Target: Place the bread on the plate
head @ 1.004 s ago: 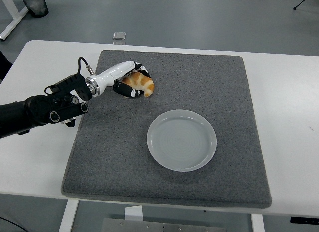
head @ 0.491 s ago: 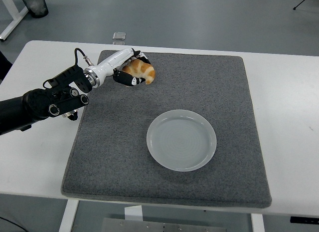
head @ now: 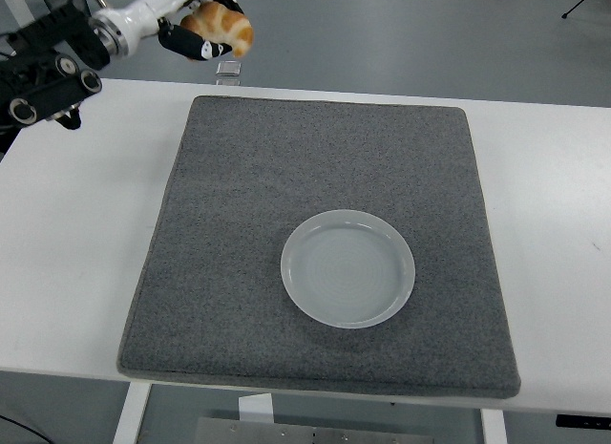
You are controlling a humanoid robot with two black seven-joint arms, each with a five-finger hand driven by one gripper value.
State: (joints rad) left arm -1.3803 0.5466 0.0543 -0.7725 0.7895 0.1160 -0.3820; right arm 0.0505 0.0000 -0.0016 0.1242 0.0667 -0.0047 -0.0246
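**Bread held high, plate well below and to the right**

The left hand grips the golden-brown crescent roll at the frame's upper left, fingers wrapped round its underside. The roll sits beyond the grey felt mat's far edge — not over it. The empty pale-grey round plate lies well apart, nearer the camera and rightward — the carry must travel that diagonal. The right hand is out of view.
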